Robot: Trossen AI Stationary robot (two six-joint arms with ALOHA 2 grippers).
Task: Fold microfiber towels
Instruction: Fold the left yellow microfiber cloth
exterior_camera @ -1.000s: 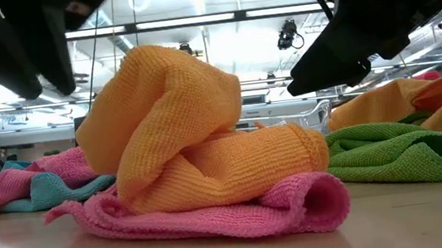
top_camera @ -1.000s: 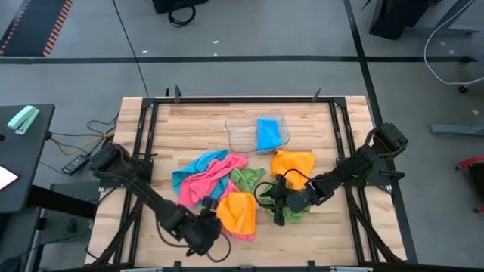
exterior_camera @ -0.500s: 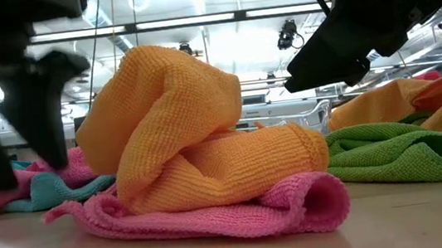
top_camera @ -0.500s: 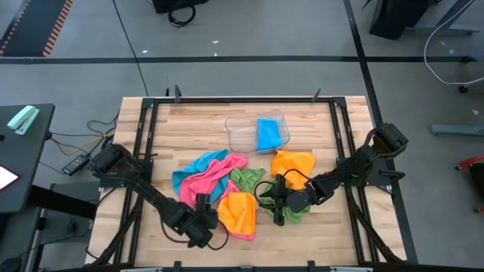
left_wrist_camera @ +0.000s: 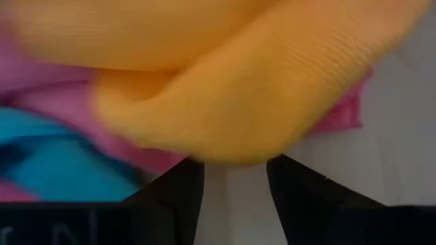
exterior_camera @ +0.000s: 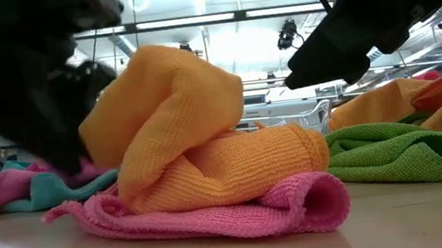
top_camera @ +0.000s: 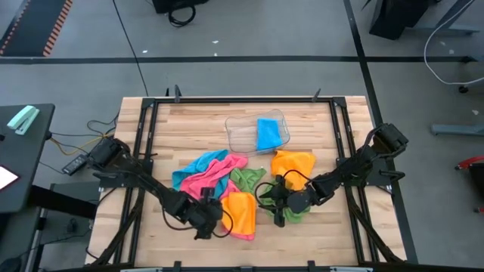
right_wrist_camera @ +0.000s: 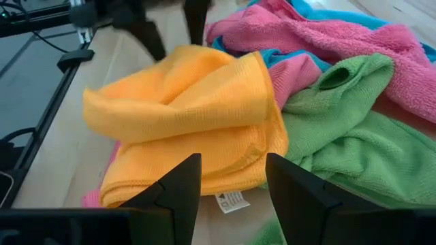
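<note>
Wooden table (top_camera: 189,128), black frame round its edge; holds a loose pile of microfiber towels at centre and front. Orange towel (top_camera: 239,214), bunched and partly folded, at the front of the pile, lying on a pink towel (exterior_camera: 240,214) whose rolled edge shows beneath it in the low view; sewn label visible at its lower edge in the right wrist view. Second pink towel (top_camera: 215,177) stretched across a blue towel (top_camera: 193,172) behind and to the left of the orange one, the two overlapping. Green towel (top_camera: 246,180) crumpled in the middle of the pile; further green cloth under the right gripper. Second orange towel (top_camera: 293,162) to the right, behind the right gripper. Clear plastic tray (top_camera: 240,134) at the back centre of the table, holding a folded blue towel (top_camera: 267,134). Left gripper (top_camera: 210,217) low at the table, just beside the left edge of the front orange towel; fingers (left_wrist_camera: 174,190) parted with bare tabletop between them, holding nothing, tips at the towel's edge. Right gripper (top_camera: 278,204) over the green cloth just right of the front orange towel; fingers (right_wrist_camera: 177,180) parted, nothing between them, pointed toward the orange towel.
</note>
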